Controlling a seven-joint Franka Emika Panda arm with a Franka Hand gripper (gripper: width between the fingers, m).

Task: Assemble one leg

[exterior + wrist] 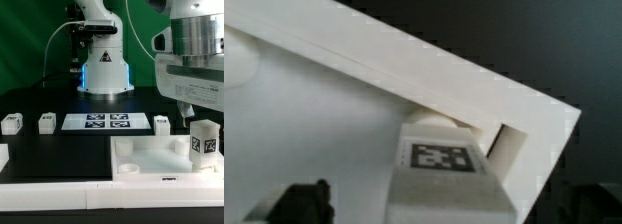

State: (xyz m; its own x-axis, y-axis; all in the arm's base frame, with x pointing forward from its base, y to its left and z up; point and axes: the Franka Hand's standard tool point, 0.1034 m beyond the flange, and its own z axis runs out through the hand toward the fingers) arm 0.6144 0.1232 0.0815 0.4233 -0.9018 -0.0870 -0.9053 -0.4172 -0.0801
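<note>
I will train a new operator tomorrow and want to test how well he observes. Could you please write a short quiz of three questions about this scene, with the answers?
1. True or false: the leg under the claw stands upright in a corner of the tray.
2. Where does the marker board lie? A) behind the tray, in front of the robot base; B) inside the tray; C) in the claw.
3. In the exterior view, how many small white blocks lie in a row with the marker board?

Key: 1 true; 2 A; 3 three: two on the exterior view's left, one on its right.
</note>
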